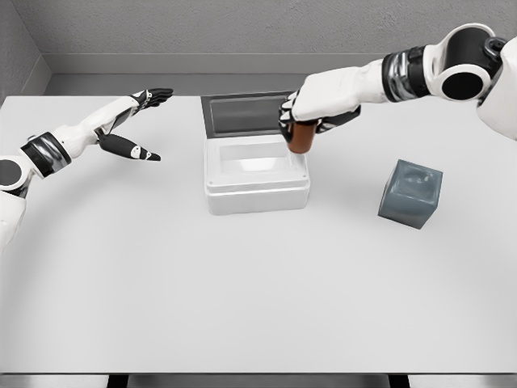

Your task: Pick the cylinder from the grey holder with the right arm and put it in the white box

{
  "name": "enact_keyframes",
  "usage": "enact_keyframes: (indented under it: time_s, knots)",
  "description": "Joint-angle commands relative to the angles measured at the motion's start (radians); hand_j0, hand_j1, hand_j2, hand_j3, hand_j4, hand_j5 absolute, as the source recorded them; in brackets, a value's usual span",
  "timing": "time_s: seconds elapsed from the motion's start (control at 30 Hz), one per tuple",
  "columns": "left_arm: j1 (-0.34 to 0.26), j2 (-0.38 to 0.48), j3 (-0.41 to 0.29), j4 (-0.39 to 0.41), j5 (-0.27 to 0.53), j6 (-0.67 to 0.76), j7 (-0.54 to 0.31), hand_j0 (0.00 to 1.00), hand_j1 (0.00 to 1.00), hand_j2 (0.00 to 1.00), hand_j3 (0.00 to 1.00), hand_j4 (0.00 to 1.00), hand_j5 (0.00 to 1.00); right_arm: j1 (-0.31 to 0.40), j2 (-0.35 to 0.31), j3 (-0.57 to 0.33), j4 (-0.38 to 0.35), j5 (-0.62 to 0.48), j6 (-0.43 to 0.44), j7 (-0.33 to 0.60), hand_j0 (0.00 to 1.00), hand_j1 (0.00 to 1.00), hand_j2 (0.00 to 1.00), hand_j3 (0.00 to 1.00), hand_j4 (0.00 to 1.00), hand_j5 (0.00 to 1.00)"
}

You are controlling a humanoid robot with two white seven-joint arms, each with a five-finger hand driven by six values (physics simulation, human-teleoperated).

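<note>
Flat white table (242, 307) nearest. Gripped by right hand (317, 107): brown cylinder (302, 137), above right rim of white plastic box (257, 182). Left hand (133, 121) spread, idle. Grey cube holder (410, 194) vacated. Risk: release off-centre, rim strike, tumble outside.

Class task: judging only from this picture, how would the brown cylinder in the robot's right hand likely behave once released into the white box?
The cylinder looks rigid, so probably keeps its shape. Its round side suggests rolling if it tips. Held by the right hand over the white box rim, it might topple.
</note>
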Motion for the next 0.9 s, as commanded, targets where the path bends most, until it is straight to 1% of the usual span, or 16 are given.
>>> enact_keyframes:
  time_s: [0.0, 0.1, 0.33, 0.87]
  knots:
    - [0.000, 0.000, 0.001, -0.001, 0.008, 0.002, 0.000, 1.00, 1.00, 1.00, 1.00, 1.00, 1.00, 0.000, 0.022, -0.001, 0.011, -0.002, 0.003, 0.001, 0.40, 0.40, 0.40, 0.40, 0.40, 0.40]
    - [0.000, 0.000, 0.001, -0.001, 0.008, 0.002, 0.000, 1.00, 1.00, 1.00, 1.00, 1.00, 1.00, 0.000, 0.046, 0.011, 0.031, 0.010, 0.003, 0.002, 0.40, 0.40, 0.40, 0.40, 0.40, 0.40]
    - [0.000, 0.000, 0.001, -0.001, 0.008, 0.002, 0.000, 1.00, 1.00, 1.00, 1.00, 1.00, 1.00, 0.005, 0.048, 0.013, 0.068, 0.032, 0.003, 0.007, 0.40, 0.40, 0.40, 0.40, 0.40, 0.40]
    - [0.002, 0.000, 0.001, -0.001, 0.008, 0.002, 0.000, 1.00, 1.00, 1.00, 1.00, 1.00, 1.00, 0.002, 0.048, 0.014, 0.062, 0.033, 0.003, 0.005, 0.40, 0.40, 0.40, 0.40, 0.40, 0.40]
